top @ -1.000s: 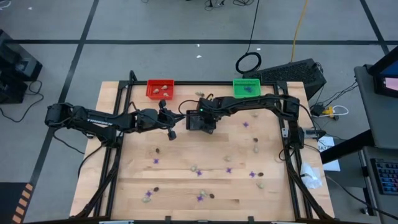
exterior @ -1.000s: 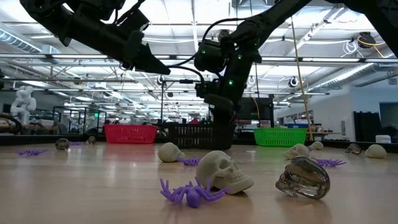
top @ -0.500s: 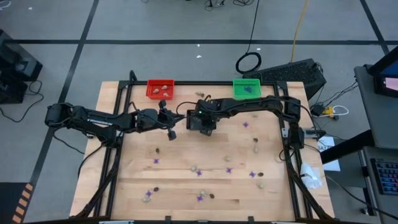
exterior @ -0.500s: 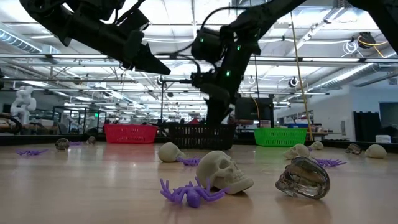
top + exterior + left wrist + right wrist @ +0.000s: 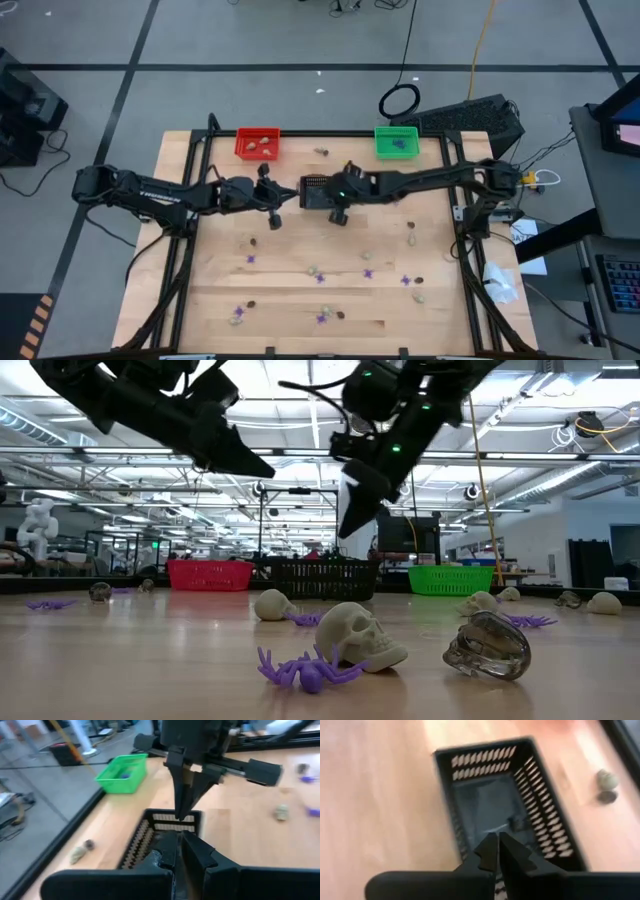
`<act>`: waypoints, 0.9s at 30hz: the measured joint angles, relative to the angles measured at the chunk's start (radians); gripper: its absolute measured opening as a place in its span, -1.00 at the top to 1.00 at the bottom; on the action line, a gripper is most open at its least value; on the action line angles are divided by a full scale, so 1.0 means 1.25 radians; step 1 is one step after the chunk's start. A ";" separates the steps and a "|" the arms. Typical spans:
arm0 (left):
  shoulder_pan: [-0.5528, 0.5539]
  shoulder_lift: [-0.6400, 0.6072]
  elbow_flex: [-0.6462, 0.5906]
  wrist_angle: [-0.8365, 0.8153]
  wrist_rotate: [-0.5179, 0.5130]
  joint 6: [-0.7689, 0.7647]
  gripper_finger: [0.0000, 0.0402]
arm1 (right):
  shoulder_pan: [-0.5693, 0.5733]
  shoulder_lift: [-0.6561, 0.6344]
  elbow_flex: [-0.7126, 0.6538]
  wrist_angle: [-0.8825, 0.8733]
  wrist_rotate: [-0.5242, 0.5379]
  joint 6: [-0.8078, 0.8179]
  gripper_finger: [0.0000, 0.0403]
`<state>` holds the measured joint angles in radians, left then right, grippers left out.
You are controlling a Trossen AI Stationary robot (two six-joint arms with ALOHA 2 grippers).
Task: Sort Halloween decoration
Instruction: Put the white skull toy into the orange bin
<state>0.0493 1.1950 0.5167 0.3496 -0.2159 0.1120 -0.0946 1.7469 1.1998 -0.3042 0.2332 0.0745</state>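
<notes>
The left gripper (image 5: 276, 207) hung over the table (image 5: 210, 280) left of centre, its fingers (image 5: 192, 862) pressed together on nothing; just beyond it the black basket (image 5: 316, 191) sat near the middle of the far half, with something dark lying inside it, too blurred in the right wrist view to name; the right gripper (image 5: 338, 215) hovered over the right part of that basket, fingers (image 5: 487, 851) closed and empty. A red basket (image 5: 258, 143) stood at the far edge toward the left corner, holding pale skulls; a green basket (image 5: 396, 141) stood at the far edge toward the right, holding purple bits. The loose decorations lay scattered over the near half: purple spiders (image 5: 300, 668), beige skulls (image 5: 355, 635) and dark skulls (image 5: 487, 644); two more small pieces (image 5: 321, 152) lay at the far edge between the red and green baskets.
</notes>
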 joint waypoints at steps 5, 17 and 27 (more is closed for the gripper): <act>-0.043 0.000 0.000 -0.002 0.049 0.000 0.90 | 0.059 -0.113 -0.172 0.101 0.000 0.069 0.99; -0.192 0.098 0.104 -0.107 0.068 0.013 0.90 | 0.172 -0.395 -0.443 0.188 0.093 0.145 1.00; -0.304 0.312 0.251 -0.147 0.096 -0.001 1.00 | 0.144 -0.489 -0.481 0.243 0.085 0.031 1.00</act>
<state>-0.3311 1.5854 0.8304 0.1658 -0.0959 0.1101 0.0853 1.1356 0.5991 -0.0009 0.3398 0.1128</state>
